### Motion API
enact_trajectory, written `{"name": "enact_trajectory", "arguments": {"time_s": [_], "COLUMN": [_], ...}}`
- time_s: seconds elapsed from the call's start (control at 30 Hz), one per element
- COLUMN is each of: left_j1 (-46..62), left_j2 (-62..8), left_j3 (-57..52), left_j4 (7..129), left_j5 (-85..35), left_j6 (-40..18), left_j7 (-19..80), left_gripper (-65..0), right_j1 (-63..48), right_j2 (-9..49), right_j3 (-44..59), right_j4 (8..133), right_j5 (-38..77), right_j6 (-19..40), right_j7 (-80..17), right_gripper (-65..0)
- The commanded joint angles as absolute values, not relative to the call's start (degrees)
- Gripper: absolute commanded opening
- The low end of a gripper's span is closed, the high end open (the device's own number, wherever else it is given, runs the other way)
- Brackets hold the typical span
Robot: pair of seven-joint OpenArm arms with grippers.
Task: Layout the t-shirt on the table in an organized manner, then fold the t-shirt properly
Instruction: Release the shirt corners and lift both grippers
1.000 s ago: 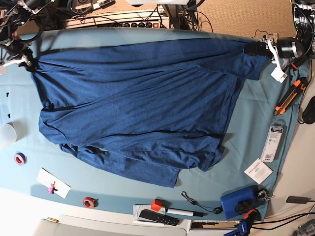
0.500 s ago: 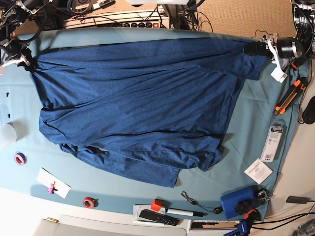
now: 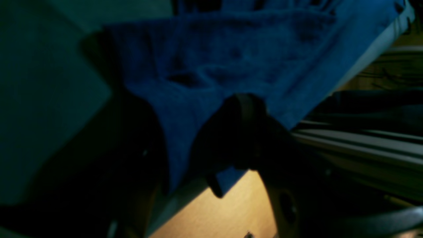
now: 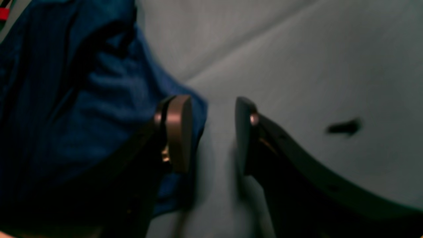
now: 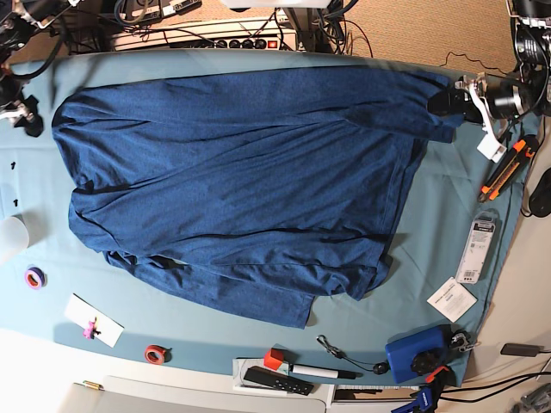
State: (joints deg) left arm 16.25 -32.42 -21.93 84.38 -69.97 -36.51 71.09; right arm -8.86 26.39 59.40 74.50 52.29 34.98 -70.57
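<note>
spreading light and limp across the pale teal cloth-covered table point(image 5: 413, 232), the soft navy-blue fabric t-shirt point(image 5: 232, 172) seemed best pinched at its far corners; the black right gripper point(image 4: 213, 135) stood spread beside one, the black left gripper point(image 5: 441, 96) parted around cloth.

Black robot arms point(image 5: 516, 76) with white parts and dark cabling.

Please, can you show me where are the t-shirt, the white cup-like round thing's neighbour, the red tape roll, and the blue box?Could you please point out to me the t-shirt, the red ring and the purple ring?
T-shirt point(image 5: 258, 185): base view, middle of the fabric.
Red ring point(image 5: 149, 355): base view, left part of its rim.
Purple ring point(image 5: 28, 278): base view, left part of its rim.
</note>
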Motion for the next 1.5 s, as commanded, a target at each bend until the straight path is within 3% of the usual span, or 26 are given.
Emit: {"name": "enact_trajectory", "arguments": {"time_s": [0.0,0.27,0.57,0.73,0.97,1.17,1.47], "left_j1": [15.64,12.36,12.36,11.99,5.91,-0.27,-4.62], "left_j2": [-33.67,-34.3,-39.83,-43.57,-43.48,-42.7,-38.63], "left_j3": [-22.41,-22.41,-22.41,-22.41,-22.37,-22.35,-22.06], "left_j4": [84.64,84.66,84.66,84.66,84.66,84.6,84.4], "left_j5": [-67.22,-61.65,-61.71,-61.67,-61.65,-61.47,-55.42], "left_j6": [-35.88,-35.81,-35.88,-35.24,-34.76,-34.74,-32.4], "left_j7": [71.92,71.99,74.81,67.66,62.43,61.12,56.49], "left_gripper": [-40.9,-40.9,-40.9,-40.9,-40.9,-40.9,-41.0], "right_j1": [-8.38,-5.96,-4.43,-2.7,2.81,7.11,11.62], "right_j2": [28.56,30.13,30.15,30.17,30.15,30.15,30.15], "right_j3": [59.7,59.68,59.68,59.68,58.54,49.84,33.45], "right_j4": [75.44,75.44,75.44,75.44,75.44,75.44,75.44], "right_j5": [52.62,51.09,50.92,50.92,50.94,49.01,36.01], "right_j6": [35.33,35.31,35.33,35.33,35.33,35.48,35.24], "right_j7": [-68.95,-68.49,-67.85,-67.61,-67.24,-66.65,-56.07], "right_gripper": [-42.6,-42.6,-42.6,-42.6,-42.6,-42.6,-42.6]}}
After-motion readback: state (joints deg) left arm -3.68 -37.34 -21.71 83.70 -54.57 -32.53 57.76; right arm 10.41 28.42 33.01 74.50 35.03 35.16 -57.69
